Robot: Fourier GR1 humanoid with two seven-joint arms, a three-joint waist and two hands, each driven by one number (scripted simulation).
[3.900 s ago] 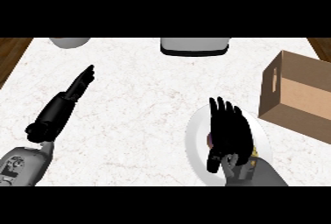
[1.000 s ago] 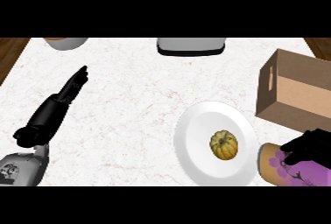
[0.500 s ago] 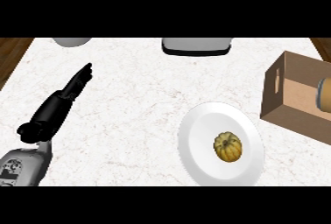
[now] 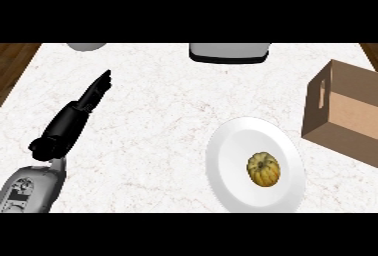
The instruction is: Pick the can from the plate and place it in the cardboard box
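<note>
One left hand (image 4: 93, 95), fingers straight, holding nothing, plate (image 4: 235, 147) to its right with perhaps a small squash (image 4: 263, 169), cardboard box (image 4: 345, 119) farther right.

The cardboard box (image 4: 347, 120) is plain brown and stands upright, turned at an angle, with a light slot handle cut in its left wall. The view's right edge cuts it off, so little of its inside shows. The plate (image 4: 240, 150) is white, round and flat on the counter, just left of the box and nearer the robot, close to the box's lower corner without touching it. A small ribbed yellow-brown gourd (image 4: 263, 169) sits right of the plate's middle, on the box's side.
</note>
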